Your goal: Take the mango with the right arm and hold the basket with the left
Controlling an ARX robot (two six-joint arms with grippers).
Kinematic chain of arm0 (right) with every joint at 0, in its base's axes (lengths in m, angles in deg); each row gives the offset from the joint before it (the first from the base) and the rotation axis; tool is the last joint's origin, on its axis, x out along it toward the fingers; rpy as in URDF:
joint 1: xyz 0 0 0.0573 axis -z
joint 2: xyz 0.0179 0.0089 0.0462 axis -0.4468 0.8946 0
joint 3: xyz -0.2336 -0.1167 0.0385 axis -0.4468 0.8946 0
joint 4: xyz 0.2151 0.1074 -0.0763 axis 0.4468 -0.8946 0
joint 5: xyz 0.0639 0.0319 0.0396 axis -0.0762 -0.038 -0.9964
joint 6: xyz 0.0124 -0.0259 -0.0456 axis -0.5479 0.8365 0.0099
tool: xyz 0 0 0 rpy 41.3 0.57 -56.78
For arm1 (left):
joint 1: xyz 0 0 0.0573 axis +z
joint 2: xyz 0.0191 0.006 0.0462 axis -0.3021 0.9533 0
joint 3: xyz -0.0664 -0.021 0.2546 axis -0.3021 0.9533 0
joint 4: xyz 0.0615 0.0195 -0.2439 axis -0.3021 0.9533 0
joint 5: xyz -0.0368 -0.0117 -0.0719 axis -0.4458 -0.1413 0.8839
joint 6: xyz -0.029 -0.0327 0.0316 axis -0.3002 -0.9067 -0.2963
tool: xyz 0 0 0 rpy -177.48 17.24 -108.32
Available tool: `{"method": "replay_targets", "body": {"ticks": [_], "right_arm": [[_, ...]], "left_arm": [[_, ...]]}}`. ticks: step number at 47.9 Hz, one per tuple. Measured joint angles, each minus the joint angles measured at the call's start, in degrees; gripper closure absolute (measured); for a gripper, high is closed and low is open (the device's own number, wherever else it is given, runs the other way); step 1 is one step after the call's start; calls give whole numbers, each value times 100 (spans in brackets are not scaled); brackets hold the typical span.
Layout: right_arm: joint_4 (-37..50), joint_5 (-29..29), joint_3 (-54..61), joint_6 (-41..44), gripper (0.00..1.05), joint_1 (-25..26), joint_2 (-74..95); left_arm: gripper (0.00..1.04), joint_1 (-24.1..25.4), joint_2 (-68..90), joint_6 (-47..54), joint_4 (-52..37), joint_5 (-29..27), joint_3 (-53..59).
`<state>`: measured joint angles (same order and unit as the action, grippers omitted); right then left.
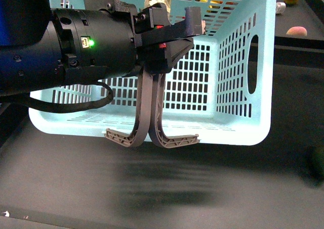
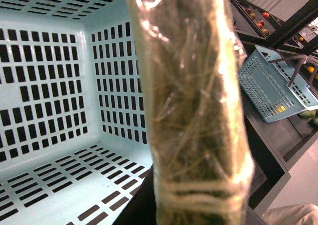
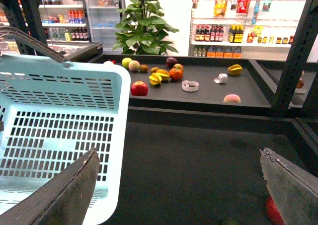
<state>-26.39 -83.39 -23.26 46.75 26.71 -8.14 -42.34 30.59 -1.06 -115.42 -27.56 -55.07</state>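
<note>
front view: your left arm (image 1: 76, 52) is up at the basket (image 1: 263, 118), right where its two handles (image 1: 151, 112) hang. you cannot tell if the left jaws grip anything.

left wrist view: a long bundle in clear wrap (image 2: 194, 111) fills the middle and hides the jaws.

right wrist view: the right jaws are wide and empty. the mango (image 3: 162, 75) looks to lie well away on the bench (image 3: 208, 93), beside an orange (image 3: 176, 74). i think the reach comes next: go past the basket corner.
</note>
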Motion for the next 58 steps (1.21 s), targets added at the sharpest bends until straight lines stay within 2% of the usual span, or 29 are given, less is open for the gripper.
{"method": "replay_targets", "body": {"ticks": [57, 58], "right_arm": [[0, 0, 0, 0, 8, 0, 0], [-13, 208, 0, -61, 8, -68, 31]], "left_arm": [[97, 0, -184, 114, 101, -57, 76], [97, 0, -184, 114, 101, -57, 76]]}}
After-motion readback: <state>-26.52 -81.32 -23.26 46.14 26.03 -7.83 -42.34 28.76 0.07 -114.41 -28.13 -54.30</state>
